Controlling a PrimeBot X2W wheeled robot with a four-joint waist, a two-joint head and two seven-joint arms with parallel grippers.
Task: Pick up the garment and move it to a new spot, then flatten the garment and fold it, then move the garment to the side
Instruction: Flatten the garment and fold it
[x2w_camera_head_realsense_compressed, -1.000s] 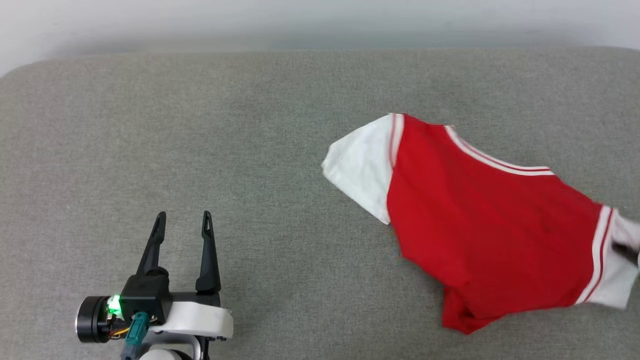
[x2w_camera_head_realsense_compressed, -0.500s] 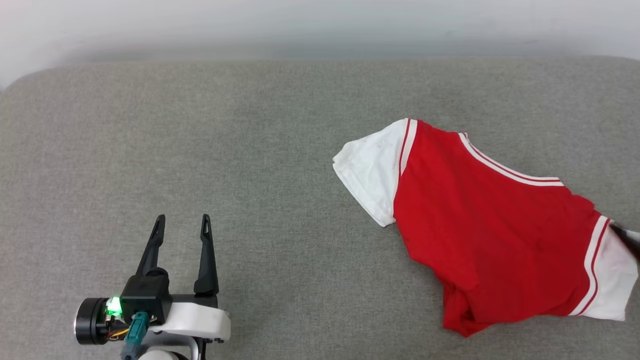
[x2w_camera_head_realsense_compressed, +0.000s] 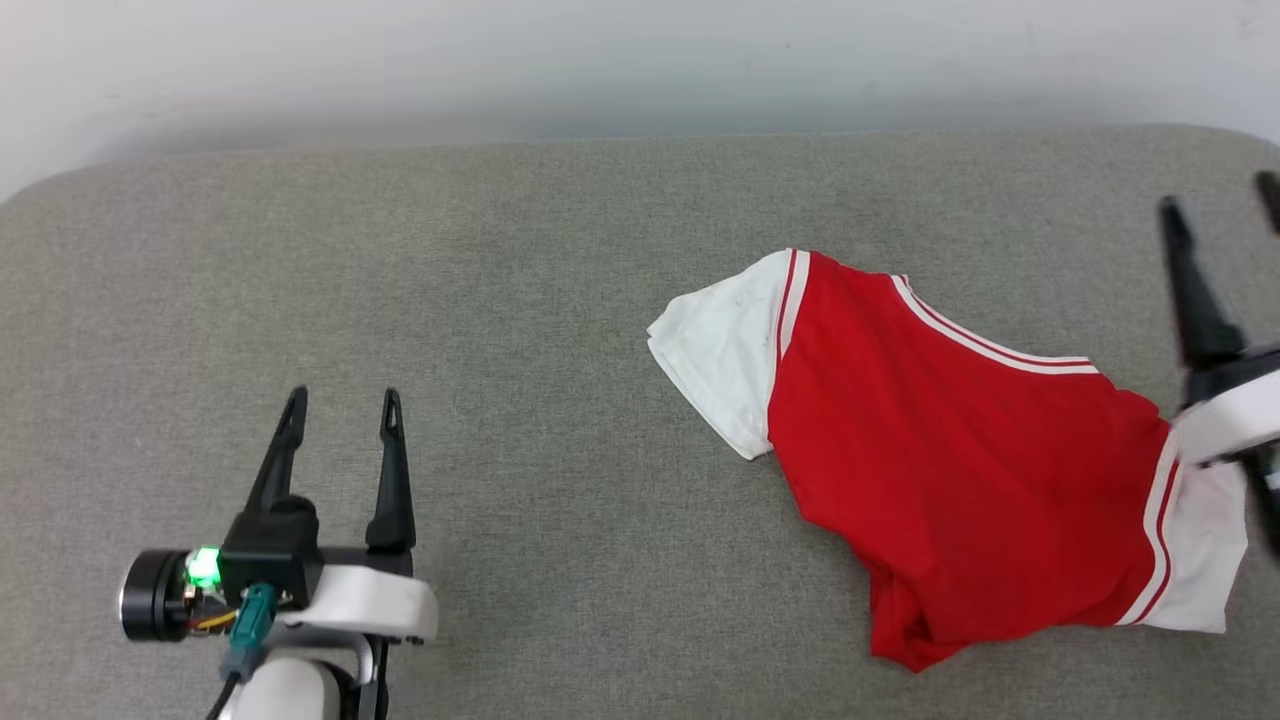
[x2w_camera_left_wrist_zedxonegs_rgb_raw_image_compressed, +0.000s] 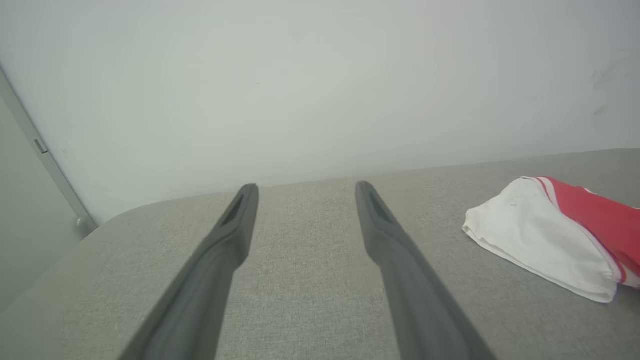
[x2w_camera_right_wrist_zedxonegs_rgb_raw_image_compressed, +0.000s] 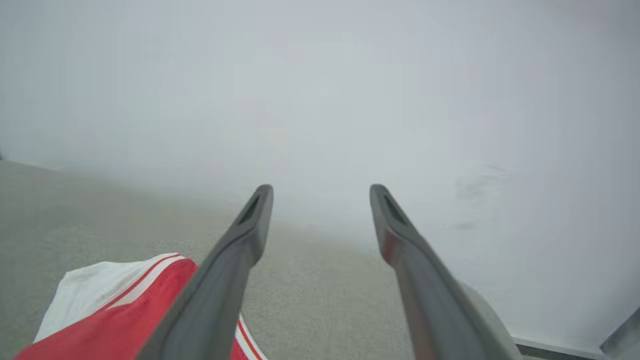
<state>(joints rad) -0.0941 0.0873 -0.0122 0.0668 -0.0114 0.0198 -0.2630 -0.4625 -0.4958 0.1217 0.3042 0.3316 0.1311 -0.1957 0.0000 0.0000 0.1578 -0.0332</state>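
The garment (x2w_camera_head_realsense_compressed: 950, 470), a red jersey with white sleeves and striped trim, lies rumpled on the grey padded surface (x2w_camera_head_realsense_compressed: 500, 300) right of centre, its plain red side up and no lettering visible. My left gripper (x2w_camera_head_realsense_compressed: 344, 397) is open at the lower left, far from the cloth, with nothing between its fingers. In the left wrist view the left gripper (x2w_camera_left_wrist_zedxonegs_rgb_raw_image_compressed: 306, 186) points at the wall, with a white sleeve of the garment (x2w_camera_left_wrist_zedxonegs_rgb_raw_image_compressed: 545, 240) off to its right. My right gripper (x2w_camera_head_realsense_compressed: 1218, 195) is open at the right edge, above the right sleeve. The right wrist view has the right gripper (x2w_camera_right_wrist_zedxonegs_rgb_raw_image_compressed: 321, 189) lifted over the garment (x2w_camera_right_wrist_zedxonegs_rgb_raw_image_compressed: 115, 310).
A pale wall (x2w_camera_head_realsense_compressed: 640, 60) runs along the far edge of the padded surface. The surface's rounded corners show at the back left (x2w_camera_head_realsense_compressed: 60, 185) and back right. Bare grey fabric stretches between my left gripper and the jersey.
My right gripper, earlier down at the right sleeve on the view's edge, has let go and risen, open. The garment has settled flatter. The head view has shifted slightly.
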